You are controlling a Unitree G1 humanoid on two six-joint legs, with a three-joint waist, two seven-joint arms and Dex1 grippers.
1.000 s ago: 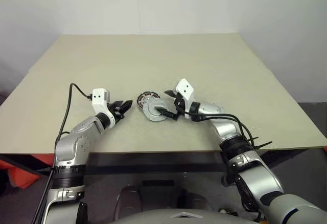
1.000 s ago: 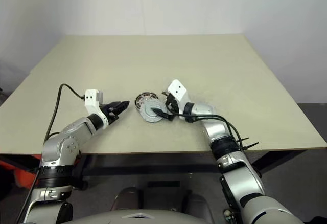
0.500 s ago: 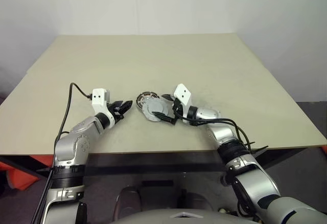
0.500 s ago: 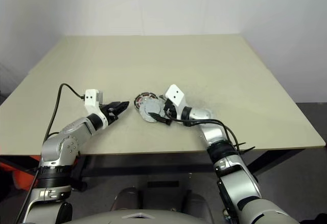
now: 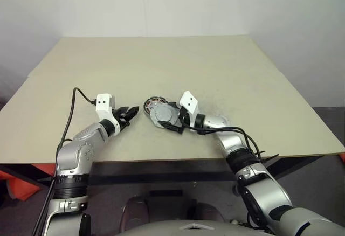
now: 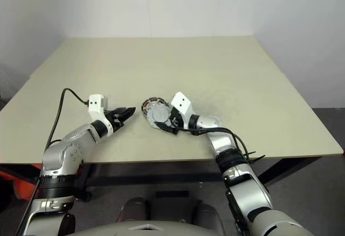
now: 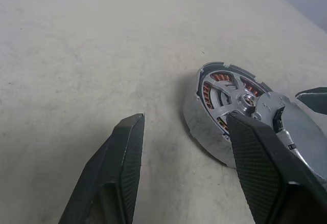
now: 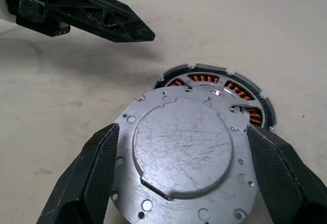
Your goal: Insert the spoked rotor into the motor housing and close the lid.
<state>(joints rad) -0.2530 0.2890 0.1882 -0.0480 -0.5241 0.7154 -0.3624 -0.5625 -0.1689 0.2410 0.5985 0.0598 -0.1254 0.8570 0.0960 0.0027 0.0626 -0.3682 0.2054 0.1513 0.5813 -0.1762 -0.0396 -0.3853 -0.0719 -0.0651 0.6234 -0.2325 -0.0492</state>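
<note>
Lid [image 8: 186, 155] sits clamped between the right gripper [image 8: 186, 183] fingers, overlapping the motor housing [image 7: 214, 106] on the table [image 5: 161, 58] (spoked rotor [image 7: 230, 91] inside, per left wrist view); left gripper [image 7: 186, 157] spread, empty, beside it

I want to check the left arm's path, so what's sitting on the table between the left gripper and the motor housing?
Nothing: in the left wrist view the table is bare from the left gripper to the motor housing. The lid lies past it, overlapping the housing's far side.

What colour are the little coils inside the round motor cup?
Copper-orange windings, clearest in the right wrist view.
</note>
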